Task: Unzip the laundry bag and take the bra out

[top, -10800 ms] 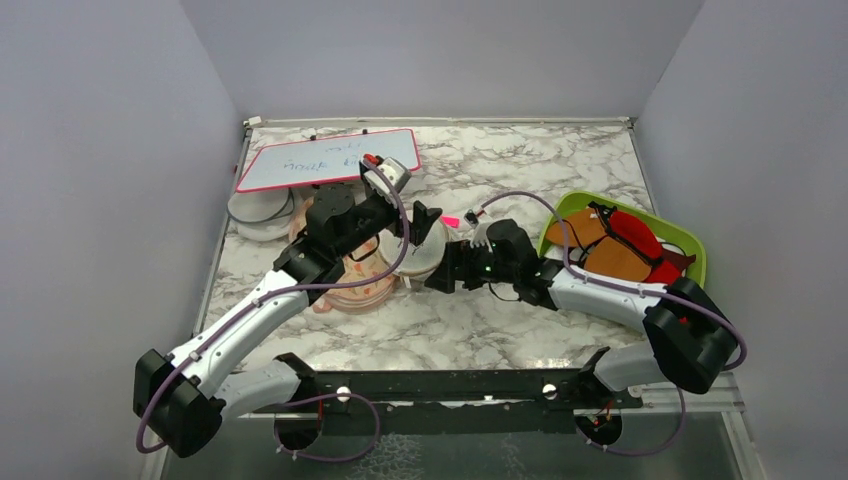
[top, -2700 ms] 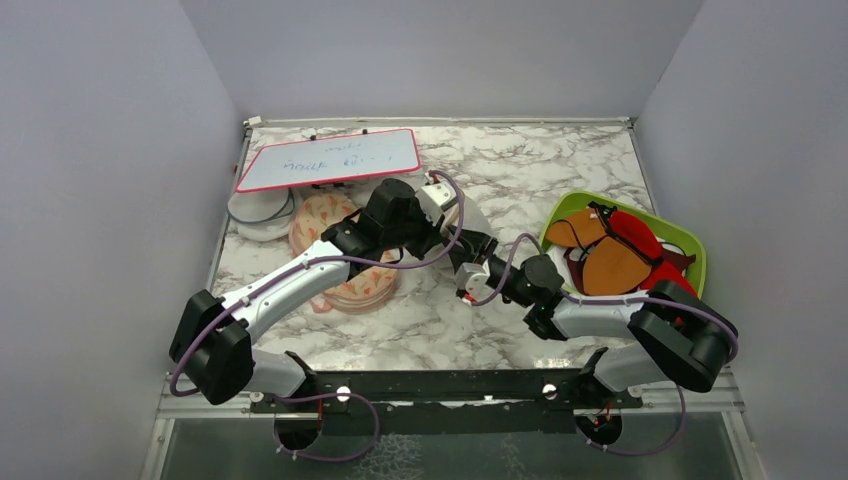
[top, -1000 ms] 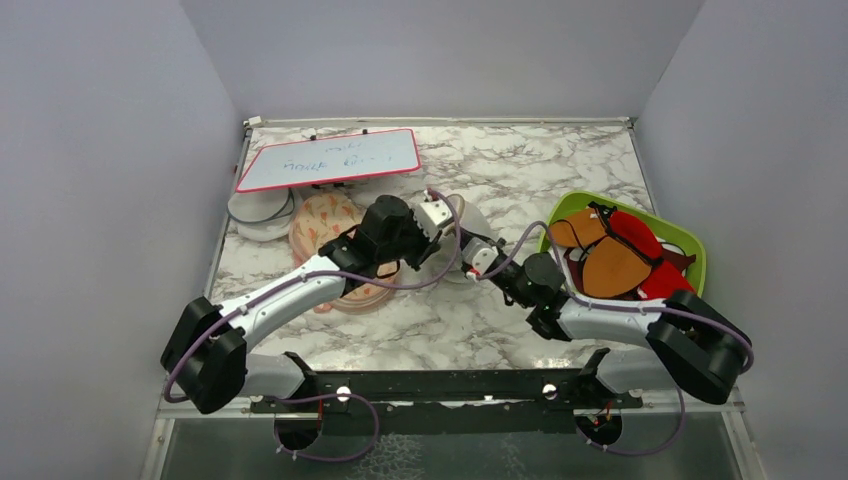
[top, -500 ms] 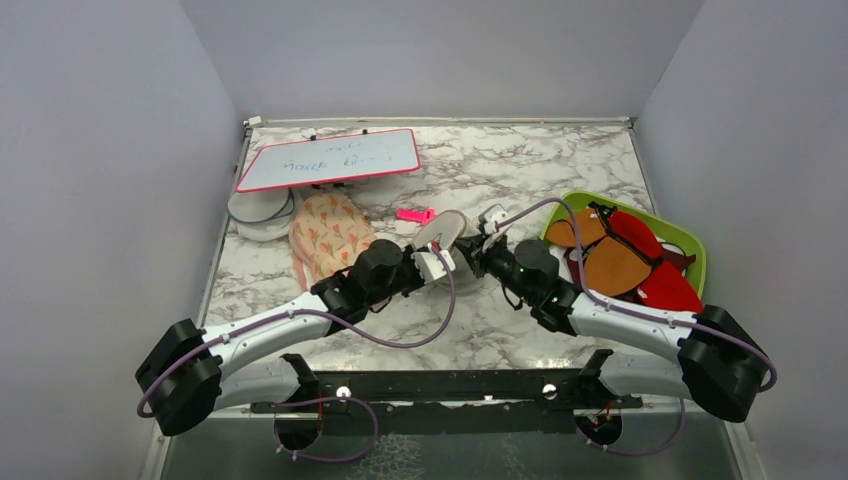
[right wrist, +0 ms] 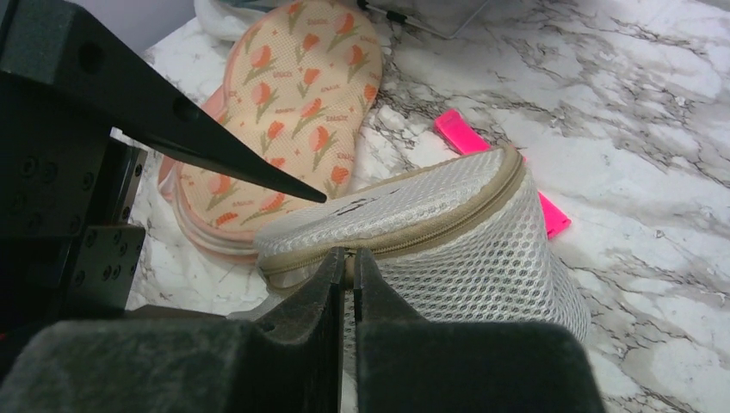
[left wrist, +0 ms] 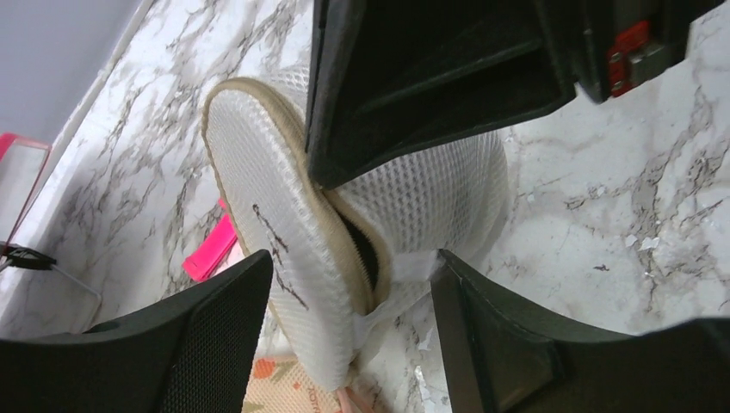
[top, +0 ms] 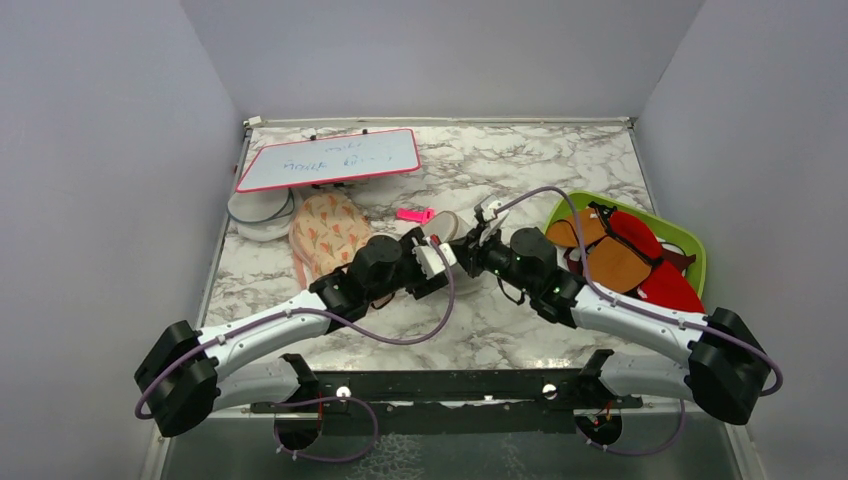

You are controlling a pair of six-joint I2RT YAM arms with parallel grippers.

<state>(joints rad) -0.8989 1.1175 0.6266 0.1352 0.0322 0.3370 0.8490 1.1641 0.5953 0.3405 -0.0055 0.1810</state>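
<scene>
**Mesh bag tipped on edge between the two wrists, zip parted a little**

We see the marble surface [top: 560, 160] walled along its left, far and right edges. Bare marble shows toward the far right corner and in a strip along the near edge ahead of the arm bases. A pink-framed whiteboard [top: 327, 158] sits by the far left corner. A green tray [top: 697, 255] at the right edge holds red, orange and brown garments [top: 620, 255], and the right forearm runs just beside it. A peach floral pouch [top: 325, 232] lies left of the middle, near the left wrist, so room is tight on that side.

The laundry bag [left wrist: 258, 189] is at about the middle of the surface, between the two wrists. It is a small round white mesh case with a beige rim, tipped up on its edge, with a thin black scribble on its flat face. The two halves gape slightly, showing a short dark slit. We cannot make out the bra or anything else inside.

The left gripper [left wrist: 351, 258] has its jaws spread well apart, one finger on each side of the bag's lower part, close to the mesh but not clamping it. The right gripper [right wrist: 349, 258] has its jaws pressed together, pinching at the beige rim. We cannot tell whether the zip pull is between them.

A pink strip [right wrist: 482, 146] lies just beyond the bag, toward the far edge.
</scene>
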